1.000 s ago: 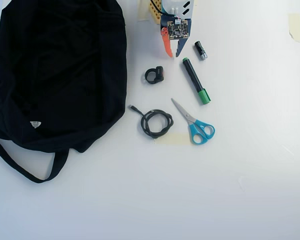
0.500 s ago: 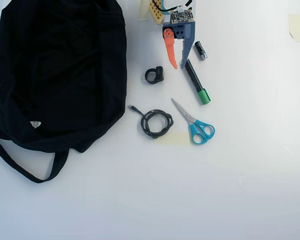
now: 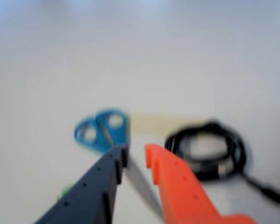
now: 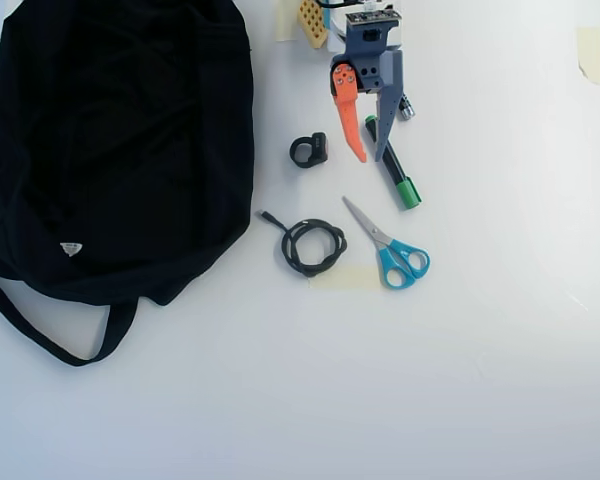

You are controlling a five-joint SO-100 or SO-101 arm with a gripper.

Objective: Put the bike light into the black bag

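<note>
The bike light point(image 4: 309, 151), a small black block with a round strap loop, lies on the white table just right of the black bag point(image 4: 120, 140), which fills the upper left of the overhead view. My gripper point(image 4: 371, 157) has an orange finger and a dark blue finger. It hangs open and empty a little to the right of the bike light, over a marker. In the wrist view the gripper point(image 3: 135, 154) points at the scissors and the cable. The bike light and the bag are out of that view.
A black marker with a green cap point(image 4: 392, 172) lies under the gripper. Blue-handled scissors point(image 4: 390, 250) point(image 3: 102, 130) and a coiled black cable point(image 4: 313, 246) point(image 3: 207, 151) lie below it in the overhead view. The bag's strap point(image 4: 40, 330) trails at the lower left.
</note>
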